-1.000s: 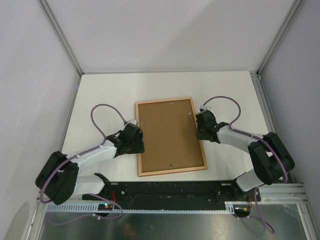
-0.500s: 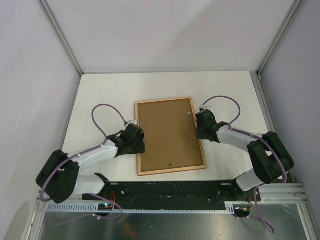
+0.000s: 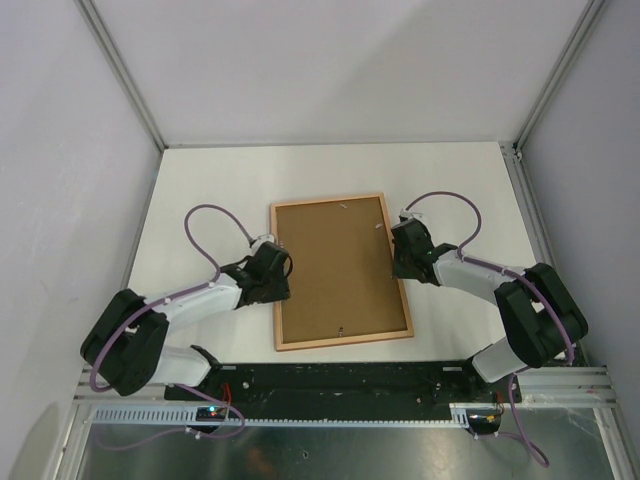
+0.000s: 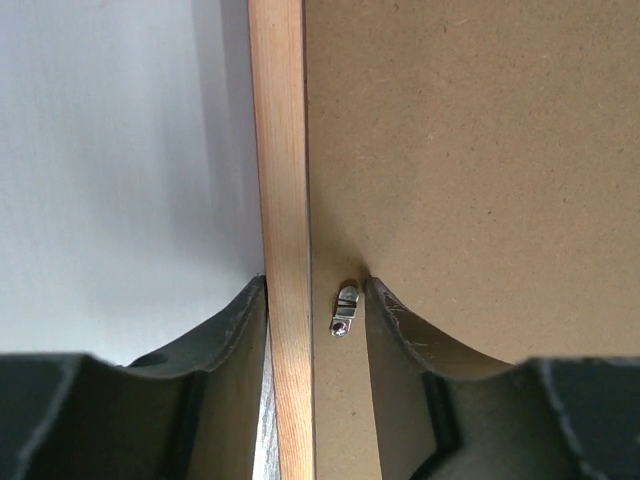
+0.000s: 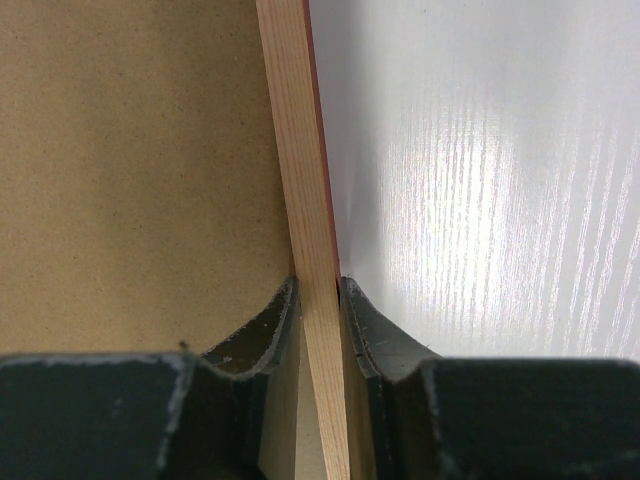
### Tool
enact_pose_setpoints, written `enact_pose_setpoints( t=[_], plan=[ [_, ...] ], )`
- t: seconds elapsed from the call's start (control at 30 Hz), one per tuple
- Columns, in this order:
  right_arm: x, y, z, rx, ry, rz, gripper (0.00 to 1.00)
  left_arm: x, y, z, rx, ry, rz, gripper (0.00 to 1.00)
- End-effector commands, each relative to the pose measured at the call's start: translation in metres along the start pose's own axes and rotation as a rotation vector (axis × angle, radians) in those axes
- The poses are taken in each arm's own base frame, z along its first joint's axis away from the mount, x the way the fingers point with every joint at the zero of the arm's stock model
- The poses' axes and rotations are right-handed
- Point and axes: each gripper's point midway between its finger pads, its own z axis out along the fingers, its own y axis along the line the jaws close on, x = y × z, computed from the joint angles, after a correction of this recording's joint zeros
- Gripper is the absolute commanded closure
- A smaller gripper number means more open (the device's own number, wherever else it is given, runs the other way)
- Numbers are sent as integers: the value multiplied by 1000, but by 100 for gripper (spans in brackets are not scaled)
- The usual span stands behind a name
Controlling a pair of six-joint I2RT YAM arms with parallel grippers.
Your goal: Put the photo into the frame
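Note:
The frame (image 3: 340, 341) lies face down on the white table, pale wood rails up, with the brown backing board (image 3: 338, 270) set inside it. The photo is hidden. My left gripper (image 3: 275, 278) stands over the frame's left rail (image 4: 280, 150); its jaws are open and straddle the rail and a small metal clip (image 4: 345, 308), one finger outside the rail, the other on the backing board (image 4: 470, 150). My right gripper (image 3: 397, 262) is shut on the frame's right rail (image 5: 300, 150), a finger on each side of it.
The white table (image 3: 460, 190) is bounded by grey walls with metal posts at the back corners. The arms' black base rail (image 3: 340, 385) runs along the near edge, just below the frame. Purple cables (image 3: 200, 225) loop up from both arms.
My left arm has shifted slightly towards the frame's left rail and its jaws have narrowed. The right arm and the frame have not moved.

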Motion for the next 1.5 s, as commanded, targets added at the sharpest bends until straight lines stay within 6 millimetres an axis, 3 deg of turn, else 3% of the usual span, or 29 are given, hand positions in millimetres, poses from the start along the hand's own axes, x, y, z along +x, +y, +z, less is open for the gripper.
enact_pose_setpoints(
  t=[0.0,0.43,0.57,0.73,0.83,1.1,1.2,1.37,1.47],
  plan=[
    [12,-5,4,24,49,-2,100,14,10,1,-30,37,27,59],
    [14,-3,6,21,51,0,100,32,14,-4,15,85,64,54],
    [15,-3,5,22,55,-5,100,30,21,-1,-31,67,32,61],
    [16,-2,4,27,55,-10,100,30,29,5,-88,58,-20,87],
    [16,-3,3,32,54,-10,100,30,30,7,-102,61,-27,97],
    [16,-5,2,34,49,-7,100,21,23,6,-84,45,-23,100],
    [16,-6,2,38,52,-10,100,18,23,2,-69,33,-25,93],
    [16,-8,2,40,50,-13,100,5,23,-9,-18,-5,-52,63],
    [15,-8,2,37,51,-13,100,-12,14,-19,31,-53,-63,53]
  ],
)
